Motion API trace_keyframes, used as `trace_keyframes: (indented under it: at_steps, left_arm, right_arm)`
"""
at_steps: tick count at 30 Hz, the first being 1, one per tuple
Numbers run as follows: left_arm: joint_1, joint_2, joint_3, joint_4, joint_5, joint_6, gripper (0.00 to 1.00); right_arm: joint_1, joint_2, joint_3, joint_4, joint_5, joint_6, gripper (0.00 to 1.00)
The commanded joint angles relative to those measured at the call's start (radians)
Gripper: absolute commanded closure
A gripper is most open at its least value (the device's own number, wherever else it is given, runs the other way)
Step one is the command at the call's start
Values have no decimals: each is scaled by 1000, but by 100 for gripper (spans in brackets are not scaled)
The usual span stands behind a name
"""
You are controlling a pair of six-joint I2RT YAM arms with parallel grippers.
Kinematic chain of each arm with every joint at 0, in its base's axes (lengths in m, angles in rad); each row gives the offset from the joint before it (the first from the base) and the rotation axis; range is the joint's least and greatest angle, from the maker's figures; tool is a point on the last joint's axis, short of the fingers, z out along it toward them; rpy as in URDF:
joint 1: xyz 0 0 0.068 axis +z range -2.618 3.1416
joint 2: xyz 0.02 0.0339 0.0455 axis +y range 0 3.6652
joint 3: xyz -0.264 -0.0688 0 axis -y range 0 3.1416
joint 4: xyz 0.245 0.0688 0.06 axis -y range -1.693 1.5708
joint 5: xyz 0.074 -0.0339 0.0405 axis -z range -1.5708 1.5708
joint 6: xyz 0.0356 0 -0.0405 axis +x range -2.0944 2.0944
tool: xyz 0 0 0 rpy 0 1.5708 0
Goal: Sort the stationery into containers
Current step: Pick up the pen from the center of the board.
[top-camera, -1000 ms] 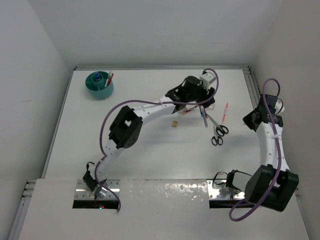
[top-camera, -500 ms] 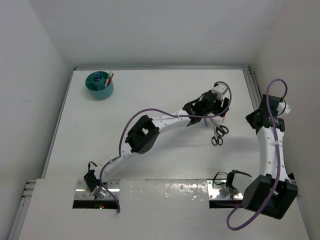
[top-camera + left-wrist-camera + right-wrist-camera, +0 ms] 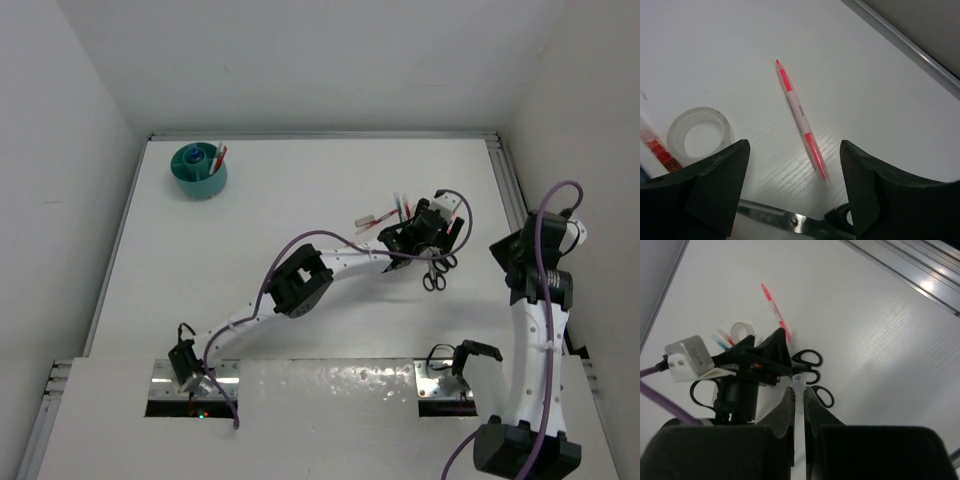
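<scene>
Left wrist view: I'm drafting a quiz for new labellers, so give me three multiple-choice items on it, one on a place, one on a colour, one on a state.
1. Where does the tape roll lie relative to the red pen?
A) right of it
B) left of it
C) on top of it

2. What colour is the tape roll?
A) translucent white
B) black
C) teal

3. How is the left gripper?
A) shut on the pen
B) shut on the scissors
C) open, holding nothing

Answers: B, the roll lies apart from the pen, toward the picture's left edge; A, its wall is pale and see-through; C, the fingers stand wide apart, with only the table, the lying pen and part of the scissors showing between them.
</scene>
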Motion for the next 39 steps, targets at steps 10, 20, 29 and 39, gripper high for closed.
trace_keyframes:
  at_steps: [10, 20, 29, 39]
  left_arm:
    - [-5, 43, 60, -59, 42, -15, 41]
    - [4, 66, 75, -183, 68, -61, 45]
    - [19, 55, 59, -209, 73, -75, 73]
    - [21, -56, -82, -179, 113, 78, 88]
  right_arm:
    - [22, -64, -24, -30, -16, -53, 100]
    - [25, -81, -41, -27, 10, -72, 100]
    - [28, -82, -39, -30, 21, -79, 100]
    - [28, -90, -50, -18, 12, -68, 100]
